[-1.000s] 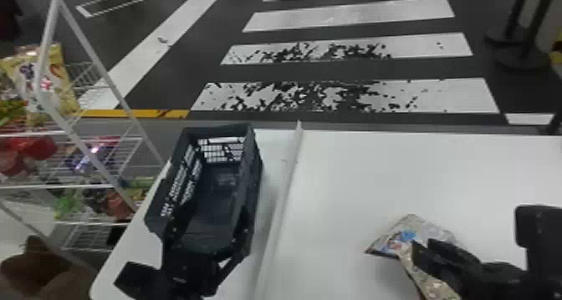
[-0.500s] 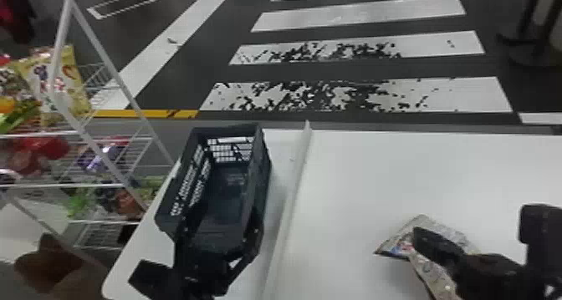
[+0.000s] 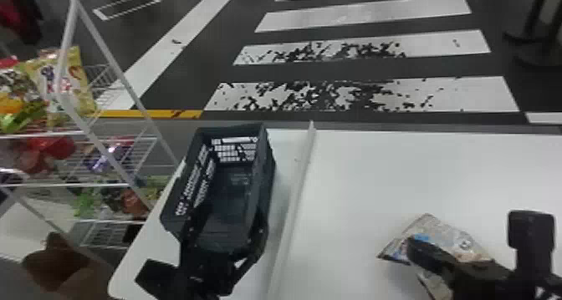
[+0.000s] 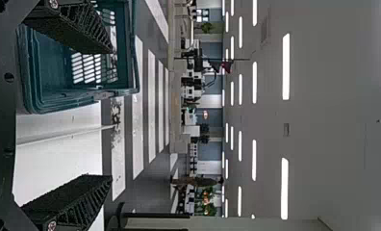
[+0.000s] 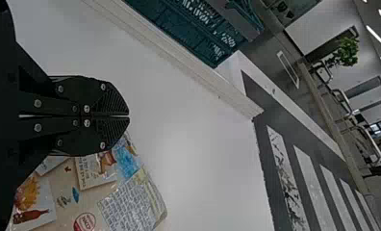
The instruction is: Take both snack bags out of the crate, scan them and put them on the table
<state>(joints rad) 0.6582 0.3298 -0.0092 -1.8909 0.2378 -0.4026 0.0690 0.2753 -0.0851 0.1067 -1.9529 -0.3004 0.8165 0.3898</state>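
Over the near end of the dark crate (image 3: 267, 165), my left gripper (image 3: 200, 253) is parked with its fingers wide apart; the left wrist view has this gripper (image 4: 112, 114) with nothing between its fingers, the crate (image 4: 58, 98) beside one of them. The visible crate floor is bare. At the right, my right gripper (image 3: 412, 242) is above a printed snack bag (image 3: 435, 228) on the white table, partly covering it. In the right wrist view, this gripper (image 5: 129, 116) has its fingers pressed together, empty, with the bag (image 5: 135, 202) below them. Whether a second bag lies there I cannot tell.
A raised white strip (image 3: 295, 194) crosses the table (image 3: 376, 165) between crate and bag. White wire shelving (image 3: 121, 186) with several snack packs stands left of the table. Beyond the far edge is a dark floor with white stripes.
The head view has shifted slightly, so the table scene sits farther right in it. My right gripper has moved a little left over the bag. The left gripper keeps its place at the crate.
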